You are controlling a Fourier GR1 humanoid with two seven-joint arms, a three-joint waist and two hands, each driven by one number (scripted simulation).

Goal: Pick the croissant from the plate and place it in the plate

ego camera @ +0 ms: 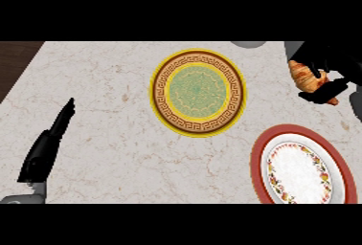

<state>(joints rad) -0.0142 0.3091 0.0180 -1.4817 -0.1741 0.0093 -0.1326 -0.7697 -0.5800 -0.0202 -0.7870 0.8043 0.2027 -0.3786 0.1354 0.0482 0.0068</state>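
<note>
Curling round the croissant point(305, 76), the right hand point(329, 72) is seen at about two o'clock, raised over bare counter point(106, 134) with the pastry pinched between thumb and fingers. The left hand point(48, 146) is held at eight o'clock, fingers straight and pressed together, pointing toward one o'clock. A yellow-rimmed plate point(198, 92) with a green centre is found near twelve o'clock, nothing on it. A red-rimmed plate point(304, 166) with a white centre lies at four o'clock, likewise bare.
</note>
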